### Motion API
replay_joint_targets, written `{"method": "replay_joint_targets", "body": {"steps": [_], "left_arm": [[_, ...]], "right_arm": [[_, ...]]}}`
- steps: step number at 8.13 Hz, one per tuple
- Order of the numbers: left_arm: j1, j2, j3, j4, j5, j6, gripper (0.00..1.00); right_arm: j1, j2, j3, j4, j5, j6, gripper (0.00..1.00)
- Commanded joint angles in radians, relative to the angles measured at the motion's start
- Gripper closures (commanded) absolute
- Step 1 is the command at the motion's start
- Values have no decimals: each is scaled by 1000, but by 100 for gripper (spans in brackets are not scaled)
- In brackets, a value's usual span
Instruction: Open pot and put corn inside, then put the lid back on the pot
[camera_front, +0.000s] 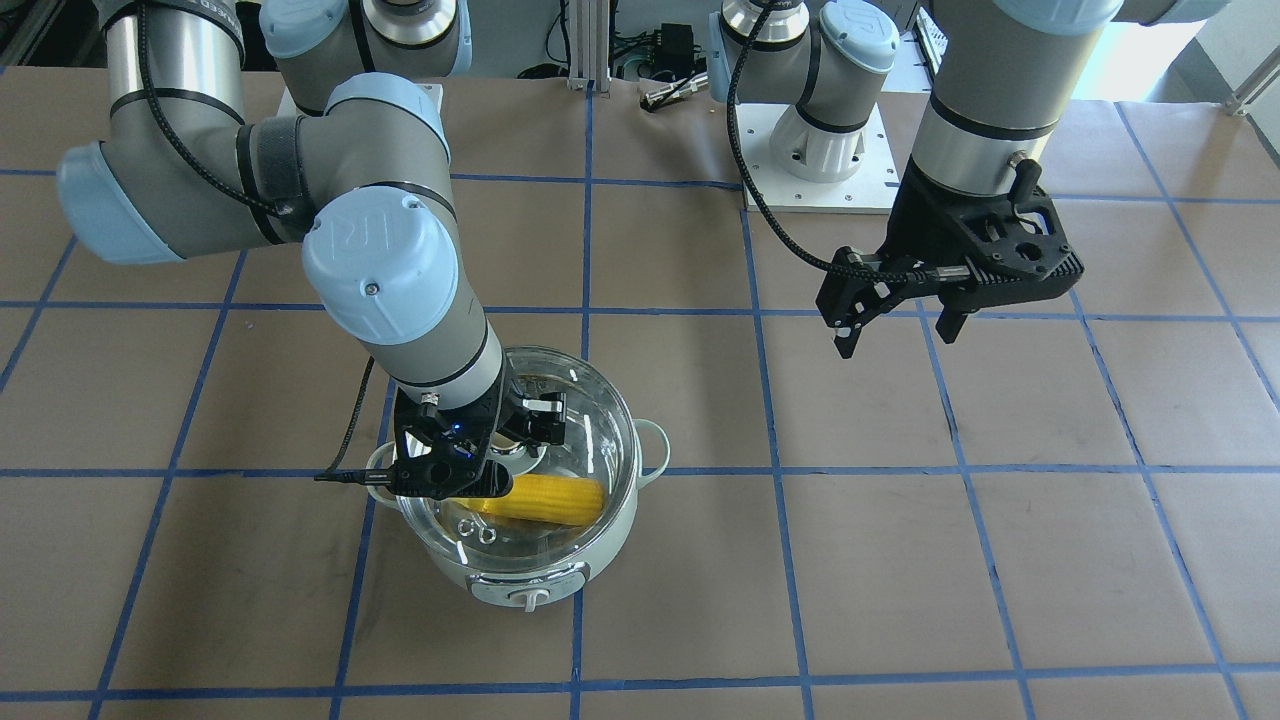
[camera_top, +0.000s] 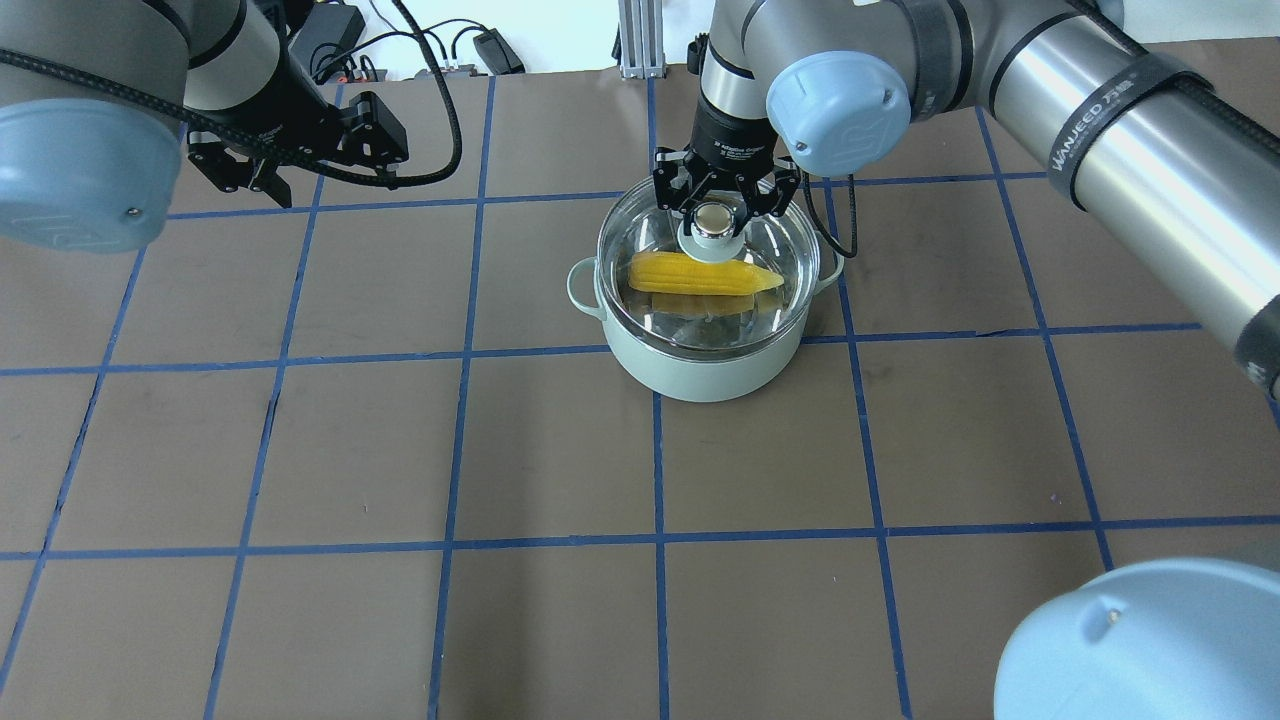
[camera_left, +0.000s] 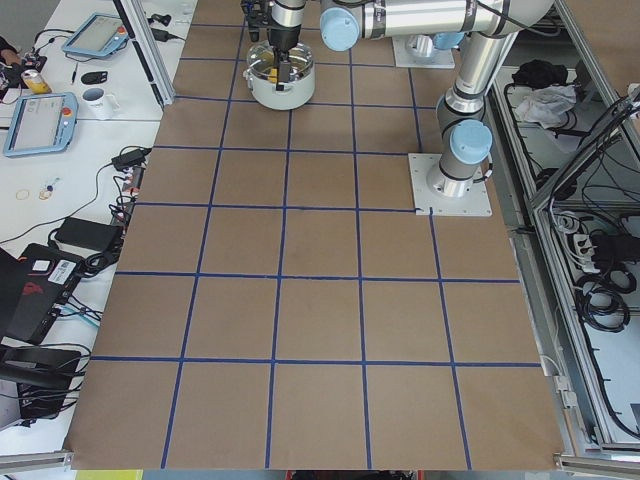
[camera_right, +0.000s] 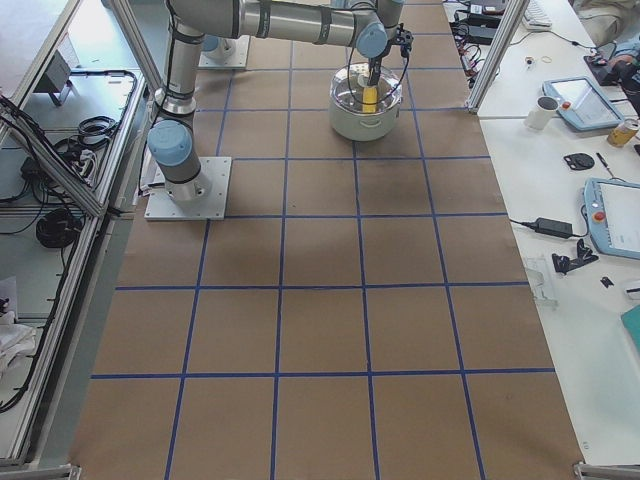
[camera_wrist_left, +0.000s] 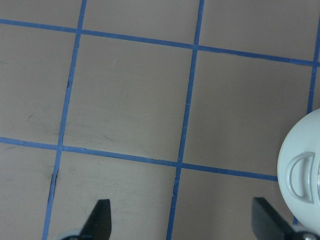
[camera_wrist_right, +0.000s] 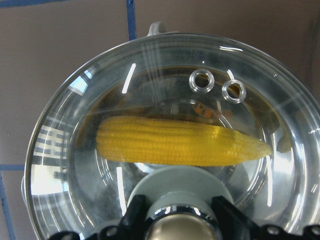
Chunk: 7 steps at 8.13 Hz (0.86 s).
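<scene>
Final stage of the task, the lid being set over the loaded pot: the right gripper comes down from above with its two fingers narrowed onto the knob of the lid, one finger on each side and apparently in contact with it. The knob is probably the chosen hold because it sits at the lid's centre, so the glass hangs level and can be lined up with the rim. The lid lies directly under this gripper and covers the mouth of the pot, which stands on the counter; whether the glass is fully seated on the rim or a little above it cannot be told. The corn lies flat inside the pot, seen through the glass just beneath the right gripper and a little to one side of the knob. Its long axis is horizontal and roughly parallel to the line joining the two fingers, spanning most of the pot's width; the tapered tip points away from the left gripper, toward the robot's right. The paired vent holes sit beyond the corn from the knob. The left gripper is raised, spread wide and empty, well apart from the pot, presumably parked to leave room; only a side handle shows at the edge of its wrist view
</scene>
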Motion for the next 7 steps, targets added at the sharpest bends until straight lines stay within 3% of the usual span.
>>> {"method": "replay_joint_targets", "body": {"steps": [1, 4, 7], "left_arm": [[-2, 12, -2, 3, -4, 0, 0], [-5, 0, -2, 3, 5, 12, 0], [-5, -7, -3, 5, -51, 40, 0]], "right_arm": [[-1, -1, 2, 1, -3, 0, 94], [1, 0, 2, -2, -1, -2, 94], [1, 6, 2, -2, 1, -3, 94]]}}
